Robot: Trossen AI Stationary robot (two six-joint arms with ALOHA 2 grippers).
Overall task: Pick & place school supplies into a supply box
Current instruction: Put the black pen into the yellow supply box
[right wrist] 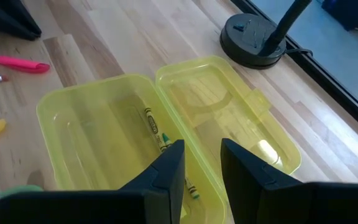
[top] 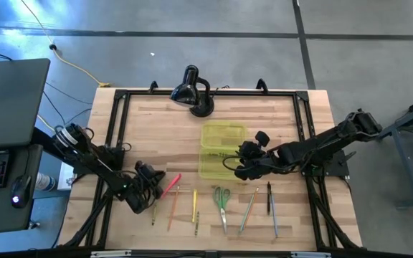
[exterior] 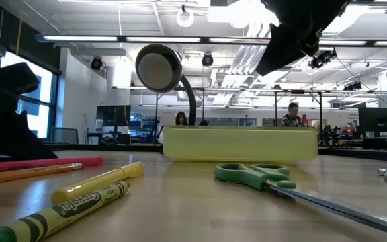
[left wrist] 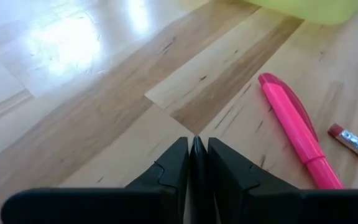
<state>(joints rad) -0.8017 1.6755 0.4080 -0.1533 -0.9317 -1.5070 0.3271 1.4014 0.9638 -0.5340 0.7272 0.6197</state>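
While right gripper [right wrist: 197, 163] is hovering, fingers parted, empty, over supply box [right wrist: 73, 106], a crayon [right wrist: 156, 132] is lying lengthwise inside; left gripper [left wrist: 194, 163] is resting partly open.

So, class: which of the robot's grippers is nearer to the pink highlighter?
Left. The left gripper, partly open, sits right beside the pink highlighter; the right gripper, open, hangs over the yellow-green supply box, farther away.

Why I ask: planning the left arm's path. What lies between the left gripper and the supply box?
The pink highlighter, on bare wood between the left gripper and the supply box, in the left wrist view.
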